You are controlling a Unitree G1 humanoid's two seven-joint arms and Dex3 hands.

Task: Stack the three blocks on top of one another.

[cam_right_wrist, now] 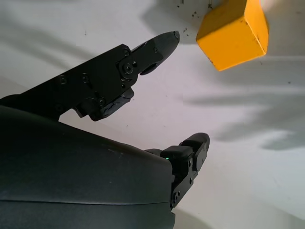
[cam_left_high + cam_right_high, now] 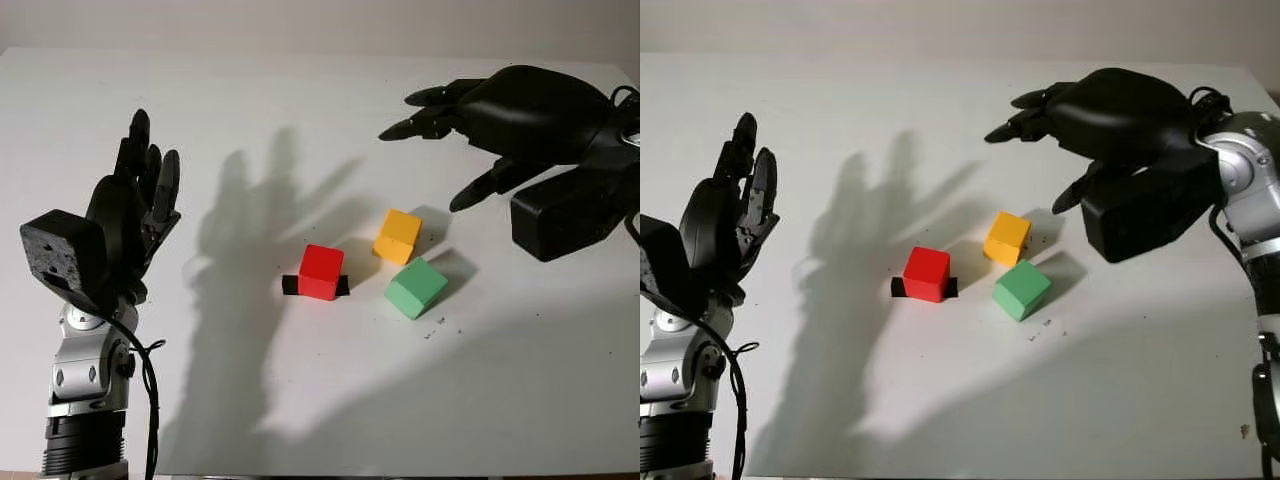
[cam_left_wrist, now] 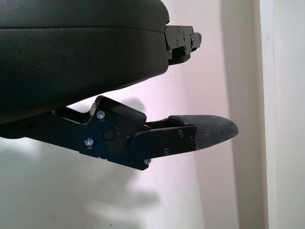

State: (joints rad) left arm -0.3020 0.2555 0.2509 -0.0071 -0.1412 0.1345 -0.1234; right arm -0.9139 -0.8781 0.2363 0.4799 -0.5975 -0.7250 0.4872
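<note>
Three blocks sit separately on the white table, none stacked yet: a red block resting on a small black strip, a yellow block just beyond and to its right, and a green block nearer the robot, just beside the yellow one. All three are cubes, so no long axis governs the grasp; the yellow and green ones are turned somewhat relative to the red. The right hand hangs open above the table, holding nothing, beyond and to the right of the cluster. From it the yellow block lies nearest, down and toward the robot's left, and in the right wrist view that yellow block appears just past the fingertips, apart from them with bare table between. The left hand is raised upright at the left, open and empty, well apart from the red block and farther still from the other two. By my judgement the right hand is the better placed for the first pick, and the yellow block is its likeliest target: the hand would need to descend and draw inward toward the robot to bring its fingers around the cube, taking care not to nudge the green block just beside it.
</note>
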